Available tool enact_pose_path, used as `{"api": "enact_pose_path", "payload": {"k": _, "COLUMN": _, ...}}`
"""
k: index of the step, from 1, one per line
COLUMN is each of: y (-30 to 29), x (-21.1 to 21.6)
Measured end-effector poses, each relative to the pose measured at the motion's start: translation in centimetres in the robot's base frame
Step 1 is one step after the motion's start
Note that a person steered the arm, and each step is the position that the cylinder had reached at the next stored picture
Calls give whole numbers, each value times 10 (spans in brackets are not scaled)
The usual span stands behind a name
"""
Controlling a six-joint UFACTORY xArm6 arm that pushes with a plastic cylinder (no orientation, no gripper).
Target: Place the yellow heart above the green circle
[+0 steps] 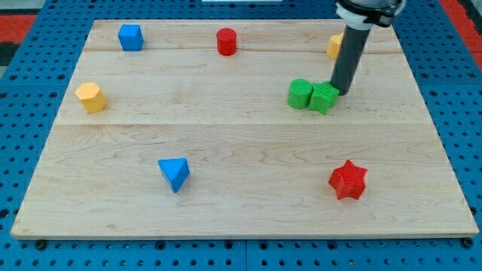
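On your board [241, 218], left to right: yellow hexagon [90, 97], blue cube [130, 37], blue triangle [175, 174], red cylinder [226, 41]. Green circle [300, 93] touches a green block [324, 98]. Your tip [340, 92] holds nothing, touching that block's right. Yellow heart [334, 46] sits half-hidden behind the rod. Red star [348, 180] lies at lower right.

my tip [340, 91] touching green star [324, 98], green circle [300, 93] just beside it at view's left; yellow block [334, 46] partly behind rod, near view's top
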State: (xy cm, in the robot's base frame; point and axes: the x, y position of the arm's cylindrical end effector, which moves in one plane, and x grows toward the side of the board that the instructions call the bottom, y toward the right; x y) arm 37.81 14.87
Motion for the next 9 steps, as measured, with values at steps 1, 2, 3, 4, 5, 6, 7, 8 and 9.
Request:
{"api": "enact_pose_path", "payload": {"k": 1, "y": 1, "x": -2}}
{"api": "enact_pose_path", "payload": {"k": 2, "y": 53, "x": -44}}
{"api": "enact_pose_path", "payload": {"k": 3, "y": 85, "x": -81}}
{"api": "enact_pose_path", "payload": {"k": 4, "y": 77, "x": -121}}
{"api": "enact_pose_path", "payload": {"k": 5, "y": 40, "x": -128}}
{"api": "enact_pose_path", "payload": {"k": 6, "y": -2, "x": -115}}
{"api": "enact_pose_path", "payload": {"k": 7, "y": -17, "x": -109}}
{"api": "enact_pose_path", "payload": {"k": 8, "y": 2, "x": -109}}
{"api": "enact_pose_path", "payload": {"k": 9, "y": 1, "x": -97}}
